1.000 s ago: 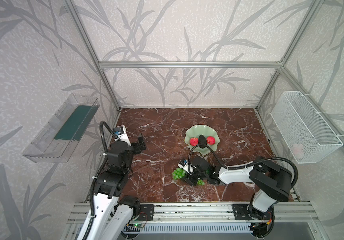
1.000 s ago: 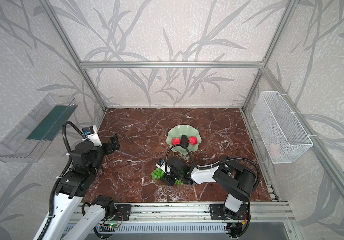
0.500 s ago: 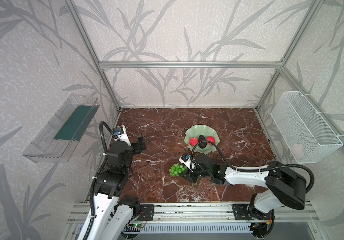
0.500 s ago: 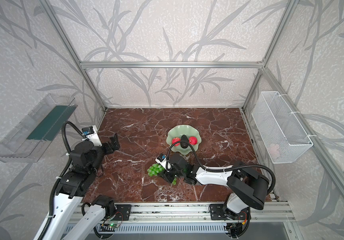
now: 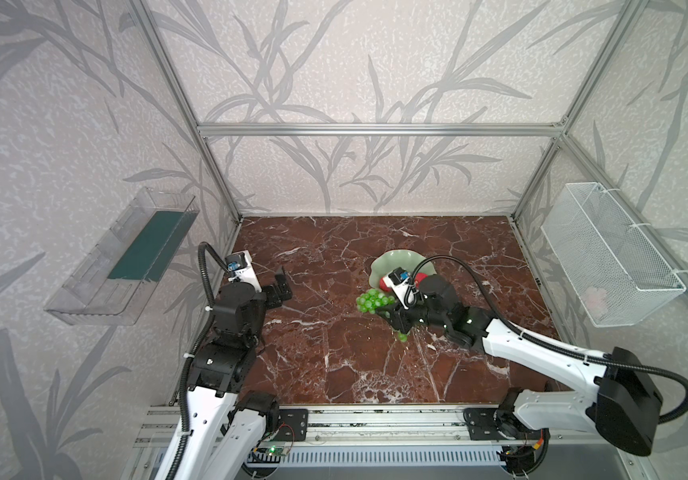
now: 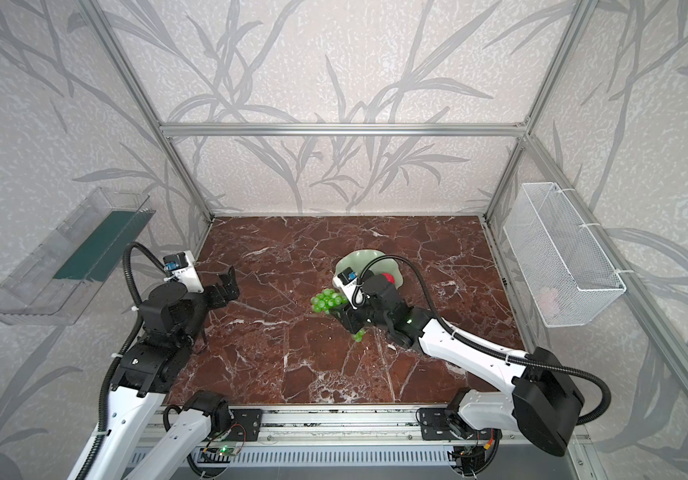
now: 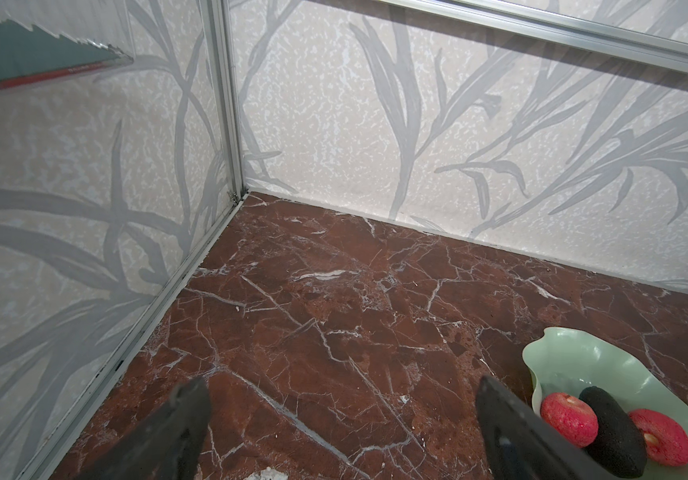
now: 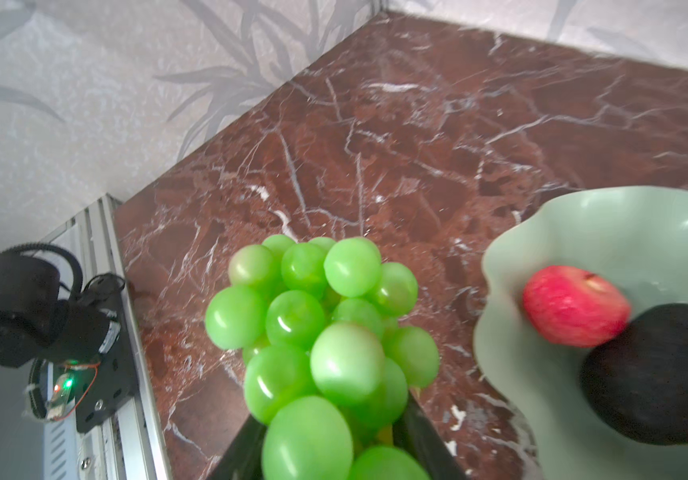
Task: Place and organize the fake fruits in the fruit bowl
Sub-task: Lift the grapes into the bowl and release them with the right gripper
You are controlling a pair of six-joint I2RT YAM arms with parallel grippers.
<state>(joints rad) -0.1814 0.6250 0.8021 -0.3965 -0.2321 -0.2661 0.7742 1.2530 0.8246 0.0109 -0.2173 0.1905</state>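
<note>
1. Right hand (image 5: 392,313) is clamped shut on the bunch of green grapes (image 5: 371,301), raised well above the middle of the table (image 5: 334,365); in the right wrist view its two dark fingers (image 8: 246,449) pinch the bunch's lower part.
2. Most of the grapes stick out past the fingertips, and a few hang beneath the hand in both top views. The bunch sits just beside the near-left rim of the fruit bowl (image 5: 388,262), outside it.
3. Left hand (image 5: 277,291) hangs over the table's left edge, well apart from the fruit. Its fingers (image 7: 180,419) are spread wide with nothing between them.
4. Near the middle of the table is the pale green fruit bowl, with its wavy rim, partly hidden by the right arm in both top views.
5. Inside the bowl, the left wrist view shows the dark avocado (image 7: 612,432) lying between two red apples (image 7: 568,419), touching both.
6. Farther off, a clear tray (image 5: 122,257) hangs on the left wall and a white wire basket (image 5: 608,257) on the right wall.
</note>
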